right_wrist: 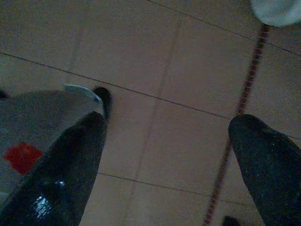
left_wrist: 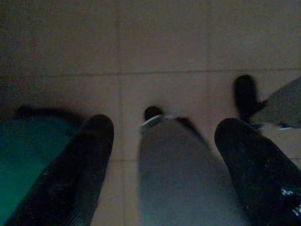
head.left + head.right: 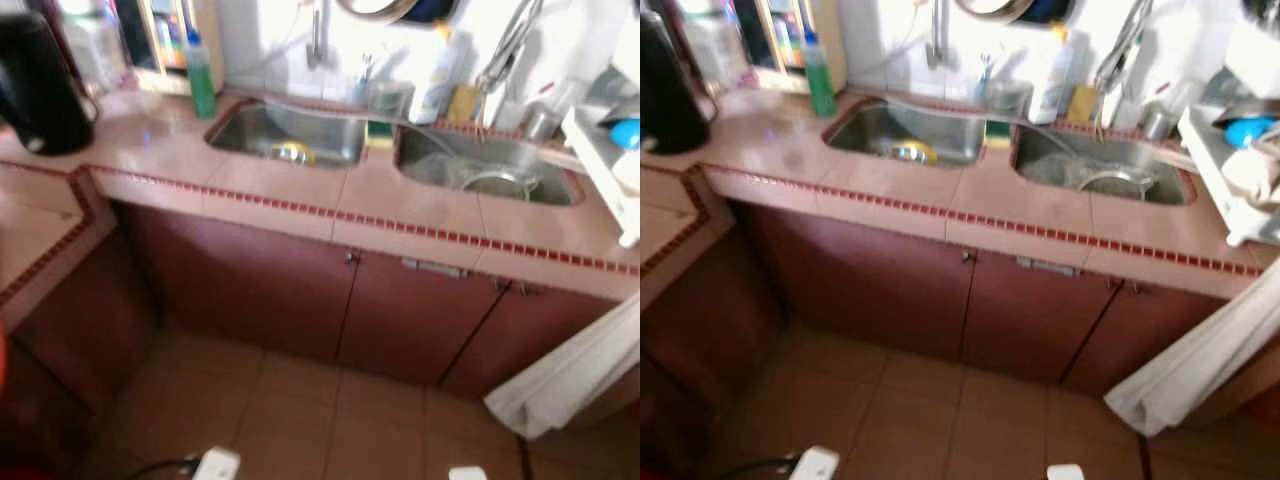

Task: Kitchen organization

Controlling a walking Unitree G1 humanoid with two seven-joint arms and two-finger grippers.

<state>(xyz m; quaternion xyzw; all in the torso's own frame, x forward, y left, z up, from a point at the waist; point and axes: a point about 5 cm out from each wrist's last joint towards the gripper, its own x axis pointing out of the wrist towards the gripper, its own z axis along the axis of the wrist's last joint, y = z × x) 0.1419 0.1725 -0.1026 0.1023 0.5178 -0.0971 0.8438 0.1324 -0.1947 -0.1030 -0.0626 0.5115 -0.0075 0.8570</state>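
A pink tiled counter (image 3: 280, 185) holds a double steel sink. The left basin (image 3: 290, 125) contains a yellow item (image 3: 293, 152), and the right basin (image 3: 500, 160) a round metal piece (image 3: 490, 182). A green bottle (image 3: 201, 80) stands left of the sink and a white bottle (image 3: 432, 75) behind it. A black kettle (image 3: 40, 85) sits at the far left. My left gripper (image 2: 164, 125) hangs open over dim floor tiles, holding nothing. My right gripper (image 1: 171, 122) also hangs open over the floor, fingers wide apart.
Dark red cabinet doors (image 3: 250, 290) close off the space under the counter. A white dish rack (image 3: 605, 150) with a blue item (image 3: 625, 133) juts out at the right, and a white cloth (image 3: 570, 380) hangs below it. A side counter (image 3: 40, 240) runs along the left.
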